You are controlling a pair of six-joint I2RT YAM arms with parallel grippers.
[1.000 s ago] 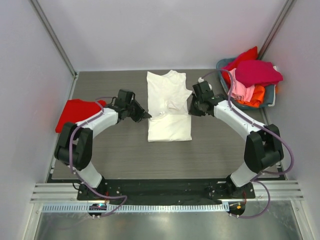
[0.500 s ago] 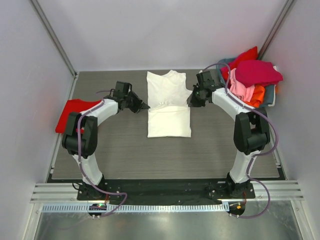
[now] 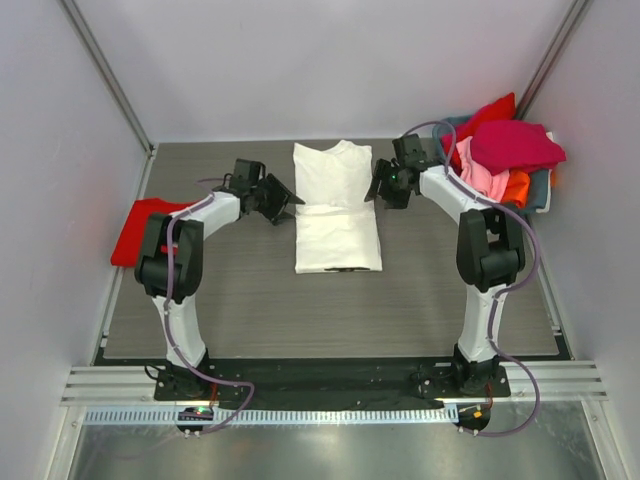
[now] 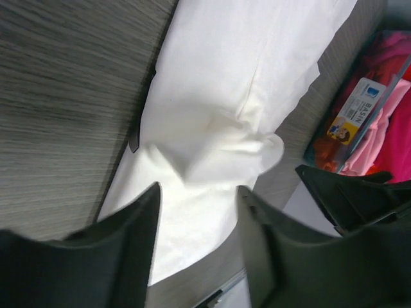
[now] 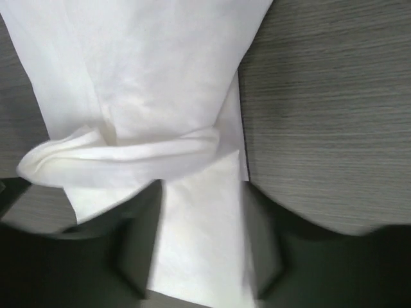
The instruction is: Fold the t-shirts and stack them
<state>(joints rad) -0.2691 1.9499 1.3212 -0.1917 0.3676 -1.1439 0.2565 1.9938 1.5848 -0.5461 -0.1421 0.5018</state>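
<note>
A white t-shirt (image 3: 338, 215) lies folded on the dark table, its near part doubled back to the middle; the fold's rumpled edge shows in both wrist views (image 4: 225, 102) (image 5: 148, 83). My left gripper (image 3: 293, 203) (image 4: 198, 192) is open at the shirt's left edge, with only cloth lying below the jaws. My right gripper (image 3: 376, 192) (image 5: 202, 189) is open at the shirt's right edge, holding nothing. A red t-shirt (image 3: 140, 228) lies folded at the far left. Magenta (image 3: 515, 143), pink (image 3: 480, 175), orange (image 3: 515, 187) and red (image 3: 490, 115) t-shirts are heaped at the back right.
The heap of shirts sits in a grey-blue plastic basket (image 3: 541, 190) in the back right corner, which the left wrist view also catches (image 4: 357, 106). Walls close in on the left, right and back. The arm bases stand at the near edge.
Both grippers carried the white t-shirt's edge toward the back, laying it across the shirt's middle, then opened and let go of it.
</note>
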